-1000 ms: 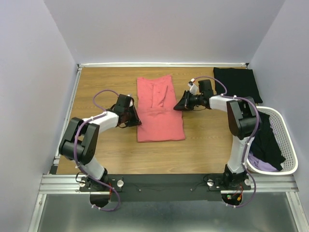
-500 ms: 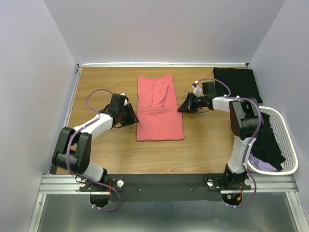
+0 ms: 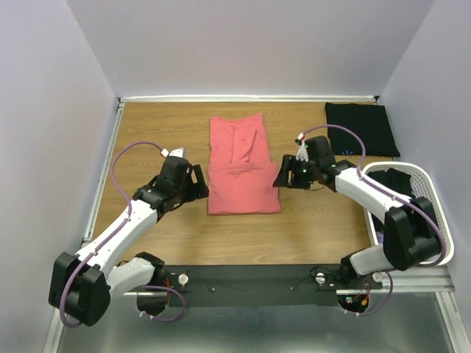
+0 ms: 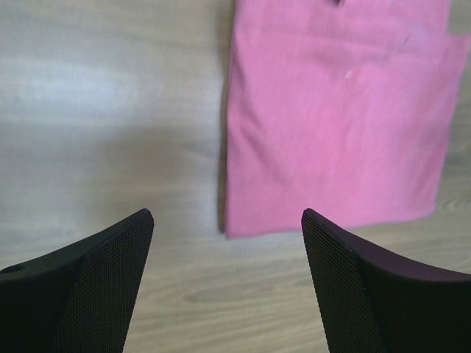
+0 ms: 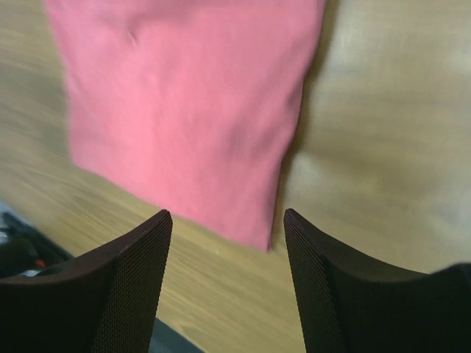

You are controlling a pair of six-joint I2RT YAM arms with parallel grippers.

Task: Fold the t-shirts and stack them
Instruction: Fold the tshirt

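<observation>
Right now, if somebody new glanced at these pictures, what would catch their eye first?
The coral-pink t-shirt, folded in the middle of the table, stands out most. The left gripper and right gripper sit open at its sides, holding nothing. A folded black t-shirt lies at the far right corner, a white basket at the right edge.
</observation>
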